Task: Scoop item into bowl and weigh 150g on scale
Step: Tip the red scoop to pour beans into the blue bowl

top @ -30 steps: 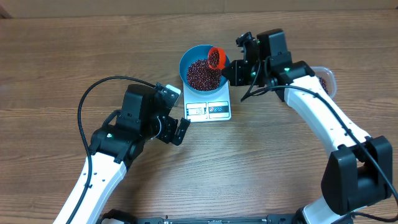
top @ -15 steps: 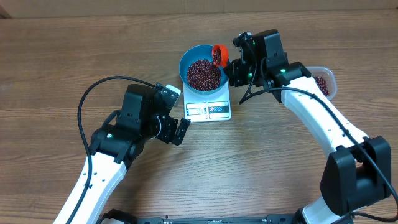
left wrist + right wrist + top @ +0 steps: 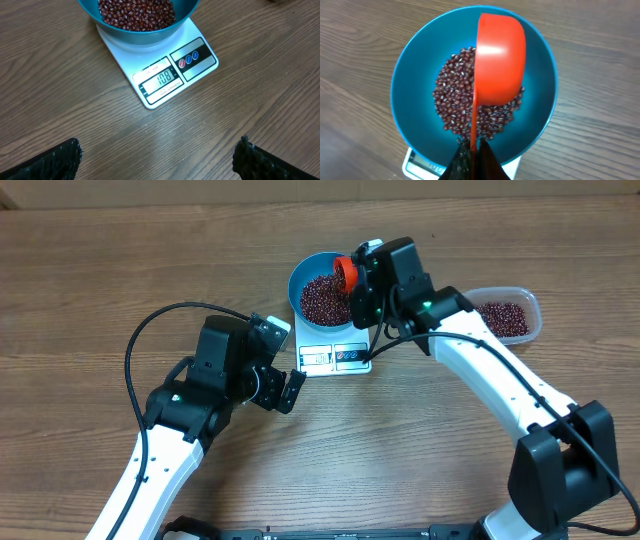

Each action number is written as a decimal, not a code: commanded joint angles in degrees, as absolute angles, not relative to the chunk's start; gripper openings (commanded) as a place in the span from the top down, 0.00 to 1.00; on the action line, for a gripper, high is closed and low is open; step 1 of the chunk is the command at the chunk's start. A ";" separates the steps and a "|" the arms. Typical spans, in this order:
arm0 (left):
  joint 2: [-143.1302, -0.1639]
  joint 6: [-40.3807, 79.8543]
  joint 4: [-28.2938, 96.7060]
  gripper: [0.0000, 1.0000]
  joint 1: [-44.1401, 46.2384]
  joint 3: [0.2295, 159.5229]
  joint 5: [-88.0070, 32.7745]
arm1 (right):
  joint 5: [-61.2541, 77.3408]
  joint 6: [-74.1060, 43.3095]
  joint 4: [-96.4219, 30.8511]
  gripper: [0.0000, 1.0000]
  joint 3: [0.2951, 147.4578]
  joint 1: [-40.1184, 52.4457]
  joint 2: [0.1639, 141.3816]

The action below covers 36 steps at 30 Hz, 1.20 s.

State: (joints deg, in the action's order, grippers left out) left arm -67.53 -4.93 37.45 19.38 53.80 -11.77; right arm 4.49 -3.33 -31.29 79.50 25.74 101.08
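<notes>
Table [image 3: 100,270]: scale [image 3: 127,57] sits mid-width near the far edge, well apart from the left and near edges. Tub [image 3: 535,310] toward the right edge. Bowl [image 3: 400,100] on the scale, beans [image 3: 452,100] heaped inside. Left gripper [image 3: 157,150] jaws wide apart, empty, just left of the scale. Right gripper [image 3: 474,157] clamped on the orange scoop [image 3: 500,60] handle, with the scoop tipped over the bowl.

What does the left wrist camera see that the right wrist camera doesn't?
Only the left wrist view shows the display, which seems to read 108, and the buttons on the scale, plus the open left gripper. Only the right wrist view shows the orange scoop over the bowl, held by the shut right gripper. Both show the blue bowl of beans sitting on the scale.
</notes>
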 commanded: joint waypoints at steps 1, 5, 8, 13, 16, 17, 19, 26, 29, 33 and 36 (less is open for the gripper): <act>-67.51 -6.22 37.26 0.00 19.14 53.45 -11.57 | -1.50 -1.39 -31.66 0.96 82.81 26.65 98.72; -67.51 -6.22 37.28 0.00 19.14 53.45 -11.57 | -2.94 -0.75 -32.71 0.96 83.64 27.00 98.72; -67.51 -6.22 37.26 0.00 19.14 53.45 -11.57 | -2.96 -0.43 -33.30 0.96 83.74 27.00 98.72; -67.51 -6.22 37.26 0.00 19.14 53.45 -11.57 | -2.96 -0.10 -33.71 0.96 83.74 27.00 98.70; -67.51 -6.22 37.28 0.00 19.14 53.45 -11.57 | -2.92 -0.10 -33.74 0.96 83.77 27.00 98.61; -67.51 -6.22 37.28 0.00 19.14 53.45 -11.57 | -2.92 -0.12 -33.76 0.96 83.77 27.00 98.56; -67.51 -6.24 37.26 0.00 19.14 53.45 -11.57 | -2.90 -0.12 -33.76 0.96 83.77 27.00 98.37; -67.51 -6.22 37.26 0.01 19.14 53.45 -11.57 | -2.92 -0.08 -33.74 0.96 83.77 26.87 96.86; -67.51 -6.22 37.26 0.00 19.14 53.45 -11.57 | -2.52 0.12 -33.91 0.96 83.77 26.65 96.84; -67.51 -6.22 37.26 0.00 19.14 53.45 -11.57 | -1.87 0.54 -33.93 0.96 83.77 26.65 96.84; -67.51 -6.24 37.26 0.01 19.14 53.45 -11.57 | -1.85 0.99 -34.13 0.96 83.77 26.68 96.84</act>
State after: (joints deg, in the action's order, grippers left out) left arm -67.53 -4.93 37.45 19.40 53.80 -11.77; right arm -1.87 0.12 -34.13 81.89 26.70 98.85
